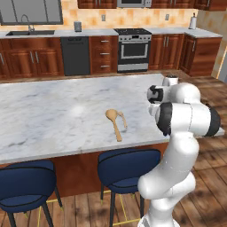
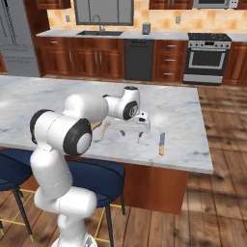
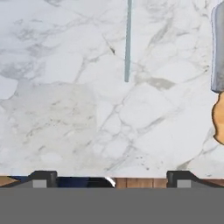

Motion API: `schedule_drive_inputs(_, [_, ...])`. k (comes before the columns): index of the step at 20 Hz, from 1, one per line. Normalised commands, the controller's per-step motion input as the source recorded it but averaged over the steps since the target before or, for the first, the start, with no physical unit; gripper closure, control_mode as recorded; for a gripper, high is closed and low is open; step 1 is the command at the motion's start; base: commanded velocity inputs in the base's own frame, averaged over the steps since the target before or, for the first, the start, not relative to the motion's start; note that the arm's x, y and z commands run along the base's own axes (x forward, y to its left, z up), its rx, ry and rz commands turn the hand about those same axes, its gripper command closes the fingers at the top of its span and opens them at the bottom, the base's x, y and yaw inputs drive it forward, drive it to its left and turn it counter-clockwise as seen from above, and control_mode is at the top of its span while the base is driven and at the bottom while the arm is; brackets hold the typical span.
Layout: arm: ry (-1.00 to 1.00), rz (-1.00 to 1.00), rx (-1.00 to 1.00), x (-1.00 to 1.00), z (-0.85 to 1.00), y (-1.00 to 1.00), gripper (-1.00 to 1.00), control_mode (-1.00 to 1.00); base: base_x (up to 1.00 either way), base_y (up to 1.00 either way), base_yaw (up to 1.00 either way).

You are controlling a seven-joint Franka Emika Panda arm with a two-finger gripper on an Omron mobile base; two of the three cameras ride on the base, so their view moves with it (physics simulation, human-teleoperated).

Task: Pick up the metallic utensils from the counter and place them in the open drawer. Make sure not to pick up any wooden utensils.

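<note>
1. Marble, white with grey veins, makes up the big worktop (image 1: 53,115), and all the small things lie on it near the front edge on the robot's side.
2. Wooden and tan, the long spoon (image 1: 114,122) lies with its round bowl to the back and its handle pointing at the front edge. It must stay where it is.
3. Up over the worktop hangs the claw (image 2: 123,131), wide open, with nothing in it. Its two dark tips (image 3: 43,179) stand far apart at the bottom of the hand view.
4. Next comes the knife (image 2: 161,143), a grey blade with a short tan handle. It lies to the right of the claw, near the front edge. Its long line runs from the front edge to the back, blade end away from the edge and handle end nearer to it.
5. Smallest is the thin silver piece (image 3: 127,41). In the hand view it sits ahead of the claw as a straight thin line, pointing away from the tips. I cannot tell which end is which.
6. I think the job now is to grab that silver piece. To do it well, the claw should move forward until it is right over the middle, turn so the tips sit one on each long side, go straight down, then close.
7. It should keep away from the spoon.
</note>
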Motion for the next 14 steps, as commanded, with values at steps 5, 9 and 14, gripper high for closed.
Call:
schedule_drive_inputs(5, [0.00, 0.02, 0.00, 0.45, -0.36, -0.22, -1.00, -1.00, 0.00, 0.00, 0.00])
schedule_drive_inputs(9, [0.00, 0.07, 0.01, 0.61, -0.32, -0.19, -1.00, -1.00, 0.00, 0.00, 0.00])
schedule_drive_inputs(14, [0.00, 0.05, 0.00, 0.54, -0.40, -0.01, -1.00, -1.00, 0.00, 0.00, 0.00])
